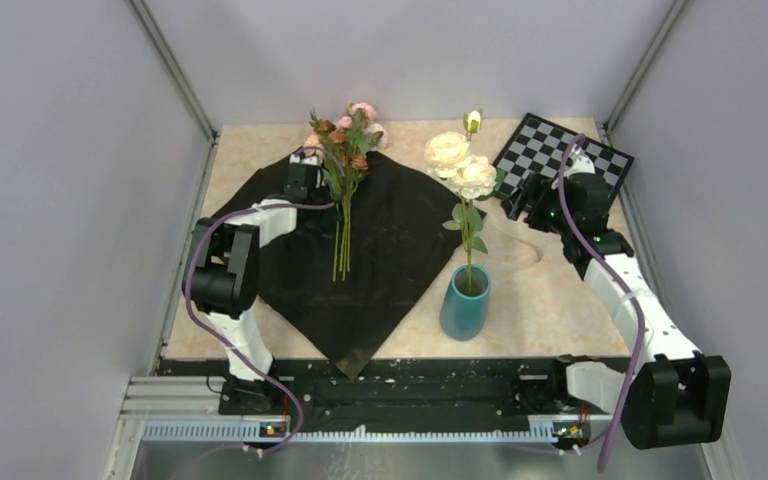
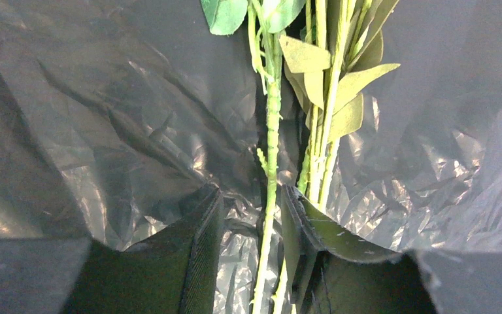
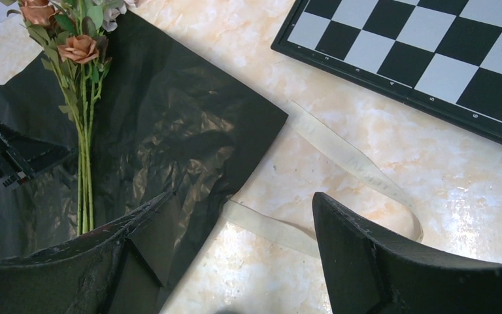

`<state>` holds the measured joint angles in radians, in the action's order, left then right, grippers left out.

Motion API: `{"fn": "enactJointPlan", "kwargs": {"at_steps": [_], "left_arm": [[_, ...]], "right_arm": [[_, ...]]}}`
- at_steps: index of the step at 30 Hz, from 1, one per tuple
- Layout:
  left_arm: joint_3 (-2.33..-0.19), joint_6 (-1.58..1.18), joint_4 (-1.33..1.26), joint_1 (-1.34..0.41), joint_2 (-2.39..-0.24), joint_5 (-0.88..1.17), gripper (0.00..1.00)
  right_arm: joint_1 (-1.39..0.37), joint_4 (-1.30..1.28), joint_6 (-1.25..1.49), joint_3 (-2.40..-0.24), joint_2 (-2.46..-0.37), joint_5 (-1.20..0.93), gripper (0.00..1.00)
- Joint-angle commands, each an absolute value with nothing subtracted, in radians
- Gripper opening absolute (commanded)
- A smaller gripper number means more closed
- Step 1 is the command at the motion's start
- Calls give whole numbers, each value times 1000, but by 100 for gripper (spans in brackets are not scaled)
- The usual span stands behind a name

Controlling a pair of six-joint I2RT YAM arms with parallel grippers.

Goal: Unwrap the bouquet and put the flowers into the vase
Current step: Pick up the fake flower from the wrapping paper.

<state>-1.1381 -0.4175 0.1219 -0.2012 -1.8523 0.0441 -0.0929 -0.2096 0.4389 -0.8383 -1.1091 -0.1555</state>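
Both gape: left tool (image 2: 250,194) astride one stem (image 2: 272,163) (small gaps), right tool (image 3: 240,199) above ribbon (image 3: 268,229) beside paper (image 3: 170,131) edge

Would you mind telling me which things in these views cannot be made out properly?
Left wrist view: the top edge cuts off the blooms of the flowers; only stems show by the left gripper.
Top view: the wall of the vase hides the foot of the stem inside it.
Right wrist view: a finger of the right gripper covers part of the ribbon.
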Motion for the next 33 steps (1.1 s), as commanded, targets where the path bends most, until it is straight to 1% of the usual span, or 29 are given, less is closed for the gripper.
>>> {"fn": "enactJointPlan", "kwargs": {"at_steps": [1,8,13,18,23,33], "left_arm": [[-1136,-447,37,-202,-1814,71,41],[-1137,-512,-39,-204,-1826,154,39],[-1162,-513,-43,-204,-1867,183,34],[-1176,-511,-39,-205,-1896,191,30],[-1189,-499,-29,-207,-1910,180,27],[-1231,-471,35,-218,-1956,166,26]], "right_arm": [[-76,-161,433,-849,-1112,-169,76],[-76,-156,438,-842,-1120,-182,75],[-73,-159,434,-841,-1122,-181,75],[-68,-160,435,-836,-1123,-184,75],[-66,-160,435,-833,-1124,-184,75],[-64,-157,435,-829,-1123,-186,75]]}}
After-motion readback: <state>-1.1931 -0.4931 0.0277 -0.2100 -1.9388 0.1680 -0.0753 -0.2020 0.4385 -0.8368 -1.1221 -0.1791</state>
